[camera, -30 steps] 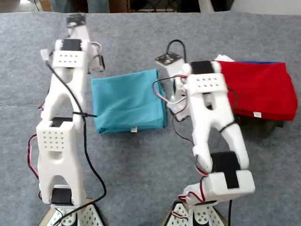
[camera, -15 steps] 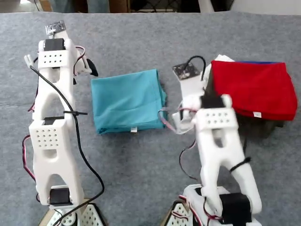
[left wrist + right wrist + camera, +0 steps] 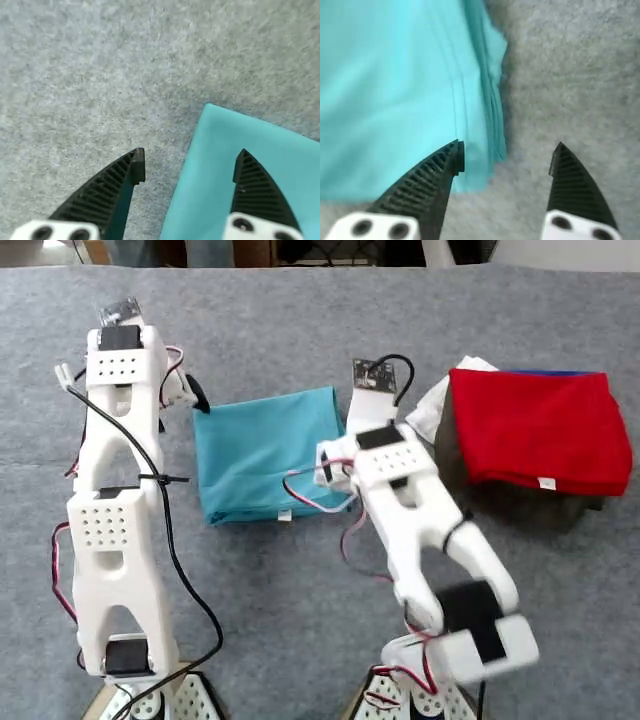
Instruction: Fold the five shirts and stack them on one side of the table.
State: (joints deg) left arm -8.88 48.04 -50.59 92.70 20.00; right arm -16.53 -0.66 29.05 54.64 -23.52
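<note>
1. Right gripper (image 3: 509, 150), jaws spread, straddles the right edge of the folded teal shirt (image 3: 265, 455), mid-table.
2. Left gripper (image 3: 190, 157), likewise spread and empty, hangs over its far left corner.
3. Red shirt (image 3: 540, 425) tops the right-hand stack.

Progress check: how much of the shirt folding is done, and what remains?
Done: the red shirt lies folded atop a pile on the right arm's side, white, blue and dark edges showing beneath; their count is unclear. In hand: the teal shirt lies folded mid-table, the left gripper open over one corner, the right gripper open over its opposite edge. Left: stacking it on the pile.
</note>
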